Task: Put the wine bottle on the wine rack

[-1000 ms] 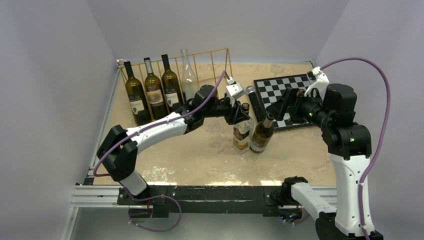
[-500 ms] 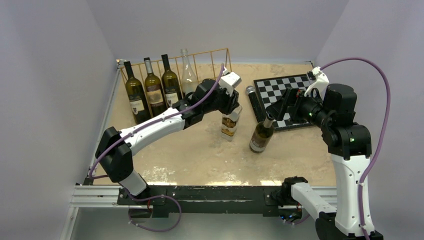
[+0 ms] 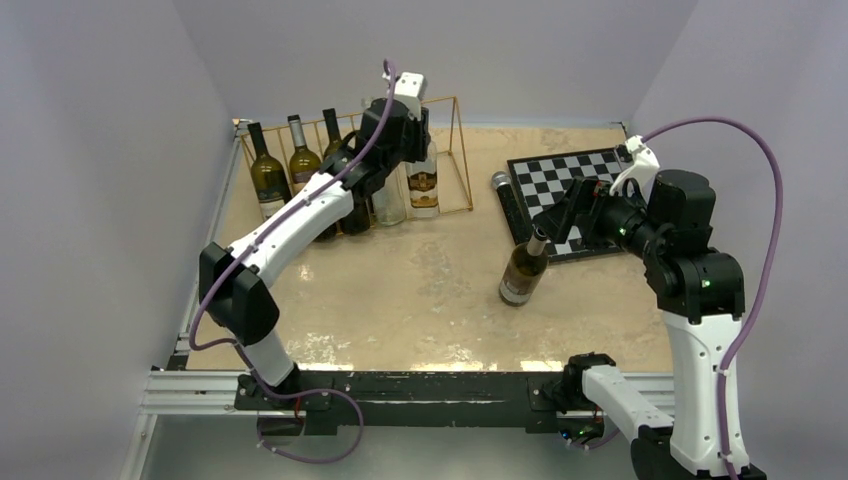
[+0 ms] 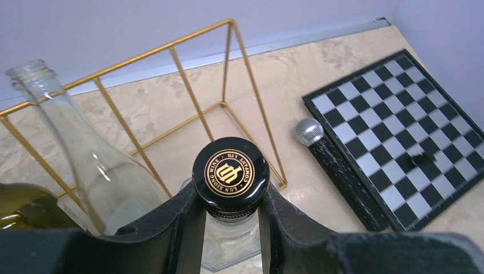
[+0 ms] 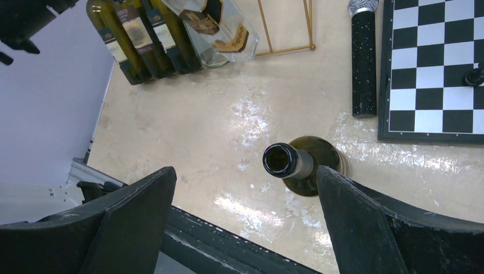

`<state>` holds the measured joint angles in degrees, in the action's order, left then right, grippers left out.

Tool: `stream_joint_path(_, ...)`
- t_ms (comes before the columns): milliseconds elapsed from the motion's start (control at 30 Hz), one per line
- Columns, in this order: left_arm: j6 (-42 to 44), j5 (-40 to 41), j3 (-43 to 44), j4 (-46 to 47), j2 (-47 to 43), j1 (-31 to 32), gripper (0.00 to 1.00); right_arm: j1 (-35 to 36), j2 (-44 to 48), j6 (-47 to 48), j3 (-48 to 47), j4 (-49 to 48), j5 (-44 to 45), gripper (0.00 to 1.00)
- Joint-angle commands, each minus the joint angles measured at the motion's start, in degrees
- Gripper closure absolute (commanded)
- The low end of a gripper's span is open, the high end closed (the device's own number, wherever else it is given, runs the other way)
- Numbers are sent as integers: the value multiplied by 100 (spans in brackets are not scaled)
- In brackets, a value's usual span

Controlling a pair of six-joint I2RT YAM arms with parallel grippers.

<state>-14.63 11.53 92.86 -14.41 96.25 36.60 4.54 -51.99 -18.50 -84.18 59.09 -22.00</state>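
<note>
At the back left of the desk (image 3: 400, 300), the gold wire wine rack (image 4: 170, 49) stands along the wall. The left hand (image 4: 230, 200) is clamped on the neck of the wine bottle (image 4: 230, 171), a clear one with a black, gold-printed cap. Its fingers (image 4: 182, 222) press on either side just under the cap. The bottle is upright within the rack, towards its right end, just beside an empty clear bottle (image 4: 85, 148). Whether its base touches down cannot be told. Three dark bottles (image 3: 268, 180) fill the slots farther left.

The right hand (image 5: 245, 171) is spread wide and holds nothing, hovering over an uncapped green bottle (image 5: 299, 164) that stands on the desk near the chessboard (image 5: 434, 68). A black microphone (image 5: 363, 57) lies along the board's left edge.
</note>
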Motion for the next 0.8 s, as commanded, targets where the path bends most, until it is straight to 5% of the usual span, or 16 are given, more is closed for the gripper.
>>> stream_joint_path(0, -304, 336, 776, 461, 203, -144, 100, -13, 93, 83, -19, -25, 38, 1)
stream_joint_path(400, -407, 923, 1326, 181, 874, -210, 100, -12, 179, 66, 79, 10, 30, 1)
stream_joint_path(767, -723, 612, 1542, -186, 1252, -541, 100, -8, 154, 51, 118, -6, 16, 1)
